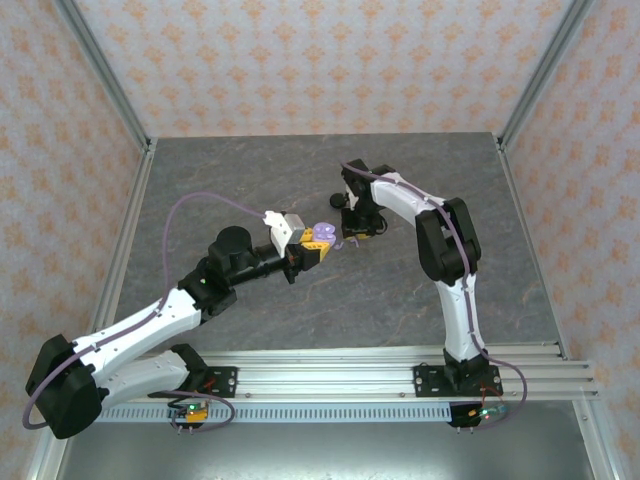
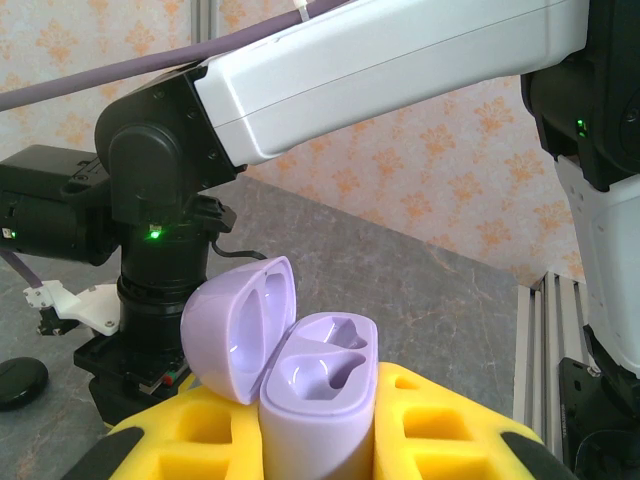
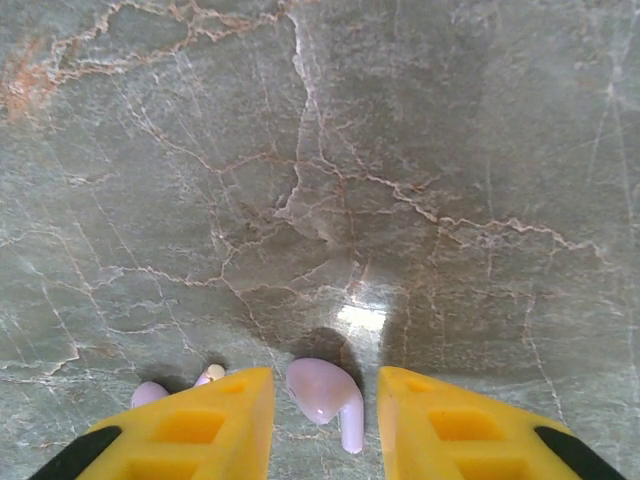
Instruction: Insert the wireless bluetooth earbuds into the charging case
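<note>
free: bare table (image 3: 400, 150) ahead of right jaws | blocking: lavender earbud (image 3: 325, 395) between them | near: held charging case (image 2: 320, 400)

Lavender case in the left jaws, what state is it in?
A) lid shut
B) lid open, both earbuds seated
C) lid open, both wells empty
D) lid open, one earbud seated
C: the left wrist view shows the lavender case held in the left jaws with its lid flipped back and both wells bare. A lavender earbud lies on the table between the right jaws.
</note>
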Motion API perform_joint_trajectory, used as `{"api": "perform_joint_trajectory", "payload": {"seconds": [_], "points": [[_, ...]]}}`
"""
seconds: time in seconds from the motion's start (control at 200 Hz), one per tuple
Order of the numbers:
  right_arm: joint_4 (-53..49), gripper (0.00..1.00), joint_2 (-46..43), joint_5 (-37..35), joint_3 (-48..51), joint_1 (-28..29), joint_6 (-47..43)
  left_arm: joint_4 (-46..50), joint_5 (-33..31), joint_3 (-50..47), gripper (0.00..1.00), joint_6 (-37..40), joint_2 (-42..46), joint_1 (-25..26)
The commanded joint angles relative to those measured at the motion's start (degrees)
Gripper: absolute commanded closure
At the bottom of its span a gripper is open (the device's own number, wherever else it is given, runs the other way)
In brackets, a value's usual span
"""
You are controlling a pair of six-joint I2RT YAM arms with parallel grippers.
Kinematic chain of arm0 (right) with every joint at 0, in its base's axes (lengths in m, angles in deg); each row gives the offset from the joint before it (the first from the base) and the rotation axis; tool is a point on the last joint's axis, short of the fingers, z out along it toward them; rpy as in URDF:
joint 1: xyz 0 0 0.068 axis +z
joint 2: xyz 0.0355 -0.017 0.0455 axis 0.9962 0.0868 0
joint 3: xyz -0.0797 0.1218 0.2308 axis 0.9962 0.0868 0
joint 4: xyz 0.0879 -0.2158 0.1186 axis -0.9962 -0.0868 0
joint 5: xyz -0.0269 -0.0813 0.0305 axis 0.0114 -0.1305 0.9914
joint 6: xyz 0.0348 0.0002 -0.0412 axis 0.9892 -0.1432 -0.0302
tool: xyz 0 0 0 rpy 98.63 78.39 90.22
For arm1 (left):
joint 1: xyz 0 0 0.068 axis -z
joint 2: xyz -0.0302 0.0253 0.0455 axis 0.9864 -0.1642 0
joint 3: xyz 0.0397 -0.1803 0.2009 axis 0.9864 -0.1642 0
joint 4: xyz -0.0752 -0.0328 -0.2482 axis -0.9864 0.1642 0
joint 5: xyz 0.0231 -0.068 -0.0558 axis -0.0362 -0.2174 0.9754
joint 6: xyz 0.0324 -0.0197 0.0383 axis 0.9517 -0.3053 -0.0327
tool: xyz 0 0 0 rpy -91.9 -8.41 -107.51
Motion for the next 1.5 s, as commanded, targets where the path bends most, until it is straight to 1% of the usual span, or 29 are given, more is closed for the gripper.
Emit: {"api": "perform_joint_trajectory", "payload": {"seconds": [0.0,0.591,1.016,1.151,1.281,1.492], "points": [[-2.2,0.66,0.8,-1.5,-2.1,0.5,0.7,-0.7,-0.9,-0.1,0.87,0.5,-0.4,0.5],[-3.8,0.67,3.3,-3.4,-3.5,1.5,0.8,-0.7,-1.1,0.2,0.87,0.6,-0.9,0.5],[-5.9,0.69,4.5,-6.9,-3.7,2.1,-0.2,-0.8,-1.2,0.3,0.87,0.5,-1.5,0.5],[-5.9,0.7,4.7,-6.9,-3.6,2.5,-0.1,-1.0,-1.3,0.2,0.87,0.3,-1.7,0.5],[-5.5,0.74,4.9,-6.9,-3.6,2.6,0.6,-0.8,-1.3,0.4,0.88,0.2,-1.8,0.5],[-4.2,0.75,3.0,-6.9,-2.6,2.6,1.0,0.2,-1.8,0.4,0.88,0.4,-1.7,0.5]]}}
